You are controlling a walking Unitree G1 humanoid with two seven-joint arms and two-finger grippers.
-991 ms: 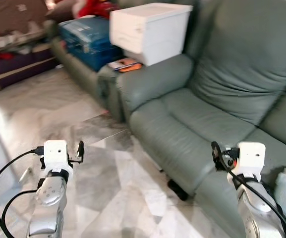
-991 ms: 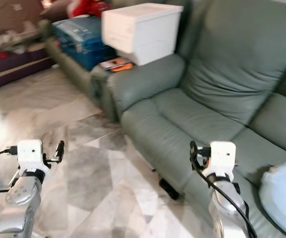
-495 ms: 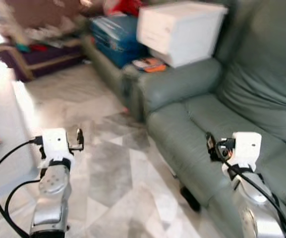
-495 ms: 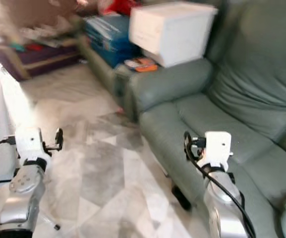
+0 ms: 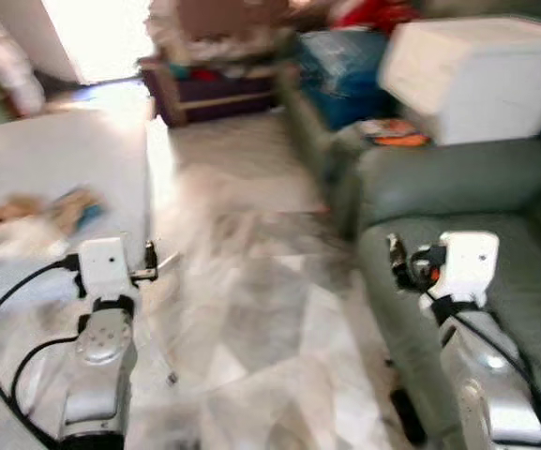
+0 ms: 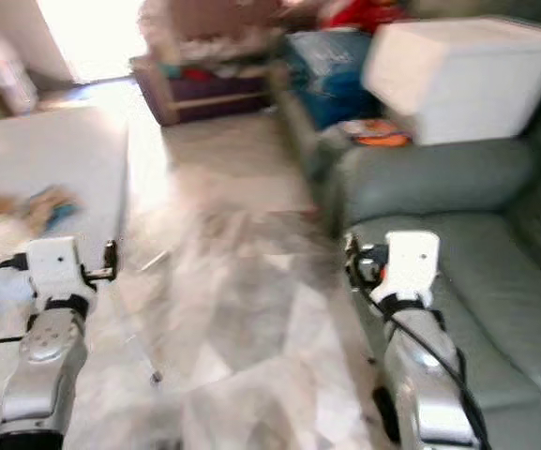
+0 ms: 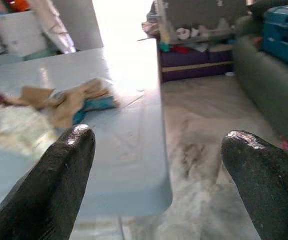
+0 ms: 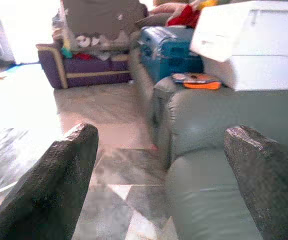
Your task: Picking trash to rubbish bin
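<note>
Crumpled brown paper and a blue wrapper (image 7: 74,102) lie with other pale scraps on a light blue table (image 7: 134,150), which stands at the left in the eye views. The same trash (image 5: 64,208) is blurred there. My left gripper (image 7: 156,165) is held at about table height, short of the table's near corner, open with nothing between its fingers (image 7: 64,170). My right gripper (image 8: 166,170) hangs open and empty over the grey-green sofa's seat (image 5: 523,291), facing the armrest (image 8: 223,110).
A white box (image 5: 476,75) stands on the sofa's armrest beside an orange item (image 5: 397,131). A blue suitcase (image 5: 345,66) and a purple bench (image 5: 214,84) with clutter stand behind. Marble floor (image 5: 270,300) runs between table and sofa.
The whole view has swung left: the sofa slid to the right edge and the table with trash came into view on the left. Both arms have risen a little and turned.
</note>
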